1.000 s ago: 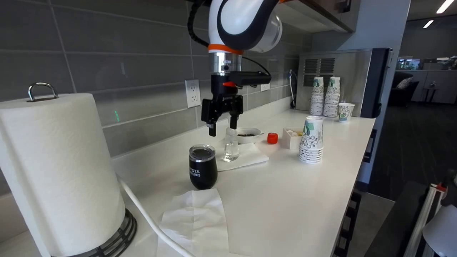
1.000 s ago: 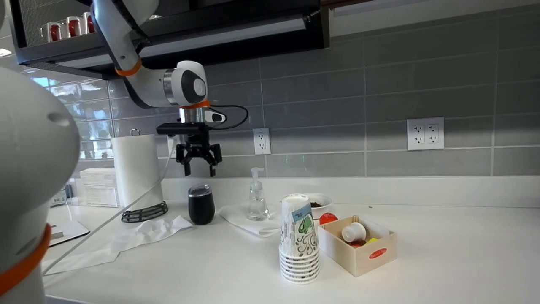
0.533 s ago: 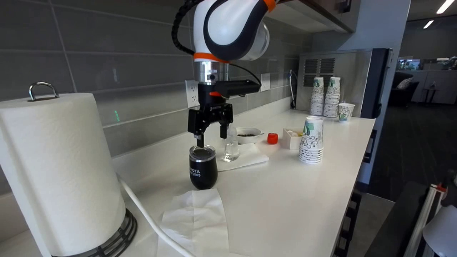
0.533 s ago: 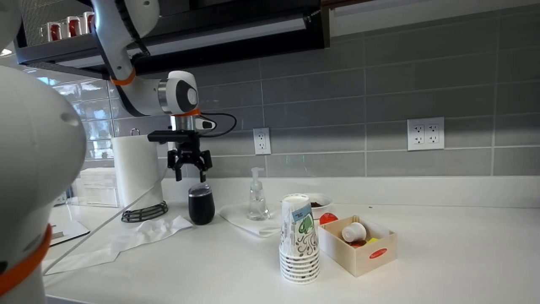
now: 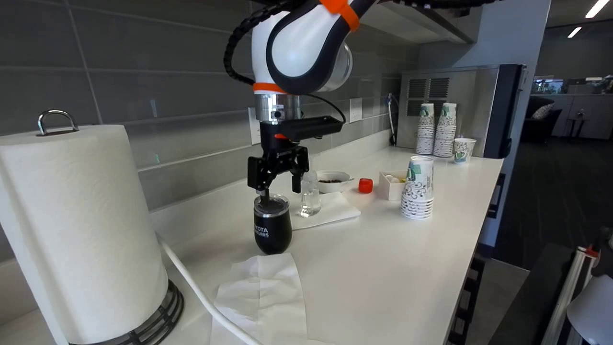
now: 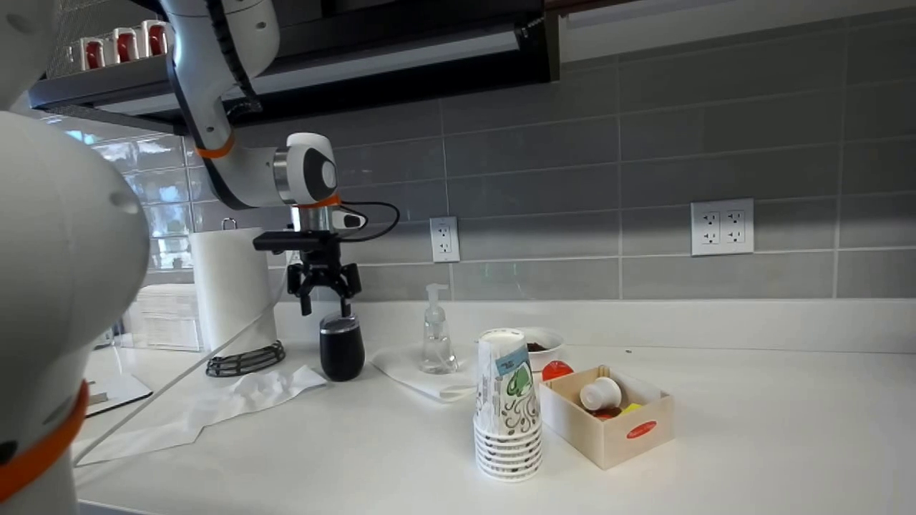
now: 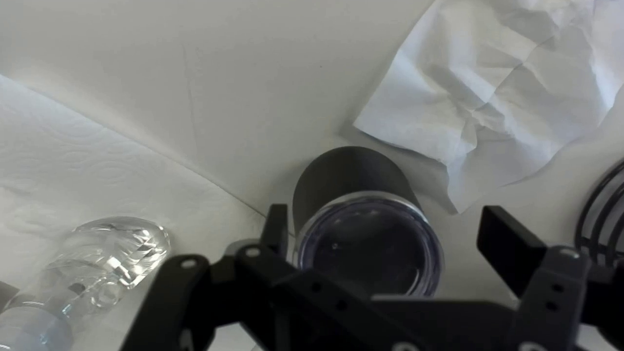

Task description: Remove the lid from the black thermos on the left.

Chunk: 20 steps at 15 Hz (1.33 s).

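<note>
The black thermos [image 5: 273, 235] stands upright on the counter; it also shows in an exterior view [image 6: 342, 355] and in the wrist view [image 7: 348, 170]. The translucent round lid [image 7: 375, 243] sits on its mouth inside a silver rim, and shows in both exterior views [image 5: 271, 203] [image 6: 339, 322]. My gripper [image 5: 280, 193] is open and empty, pointing down just above the thermos top. In the wrist view my gripper [image 7: 387, 229] has one finger close by the left of the rim and the other well off to the right. Whether a finger touches the lid cannot be told.
A clear soap bottle [image 6: 438, 336] stands on a paper towel beside the thermos. A paper towel roll [image 5: 81, 230], a white cable [image 5: 201, 292] and a crumpled napkin [image 5: 268, 292] lie on the other side. Stacked paper cups [image 6: 507, 408] and a wooden box [image 6: 608, 422] stand farther off.
My gripper has moved down and sideways from beside the soap bottle to just over the thermos. It has stayed open. The thermos and lid have not moved.
</note>
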### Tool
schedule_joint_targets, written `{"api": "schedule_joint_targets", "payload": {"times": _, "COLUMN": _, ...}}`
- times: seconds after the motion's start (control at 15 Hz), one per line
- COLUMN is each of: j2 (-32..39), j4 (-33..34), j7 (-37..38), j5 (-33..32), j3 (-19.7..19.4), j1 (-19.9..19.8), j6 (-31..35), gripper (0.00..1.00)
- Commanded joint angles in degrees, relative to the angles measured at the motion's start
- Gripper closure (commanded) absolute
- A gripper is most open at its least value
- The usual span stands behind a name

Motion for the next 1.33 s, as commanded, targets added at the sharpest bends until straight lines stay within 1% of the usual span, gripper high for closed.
{"api": "schedule_joint_targets", "payload": {"times": 0.0, "j2": 2.1, "j4": 2.2, "j7": 2.1, "j5": -1.9, "j3": -1.3, "j1": 1.2, "j6": 0.6, "gripper": 0.0}}
{"api": "schedule_joint_targets", "payload": {"times": 0.47, "j2": 4.2, "j4": 3.9, "j7": 1.7, "j5": -3.6, "j3": -2.0, "j1": 2.2, "j6": 1.2, "gripper": 0.0}}
{"api": "schedule_joint_targets", "payload": {"times": 1.27, "j2": 6.7, "j4": 6.7, "j7": 1.6, "j5": -4.3, "j3": -3.4, "j1": 3.1, "j6": 1.3, "gripper": 0.0}}
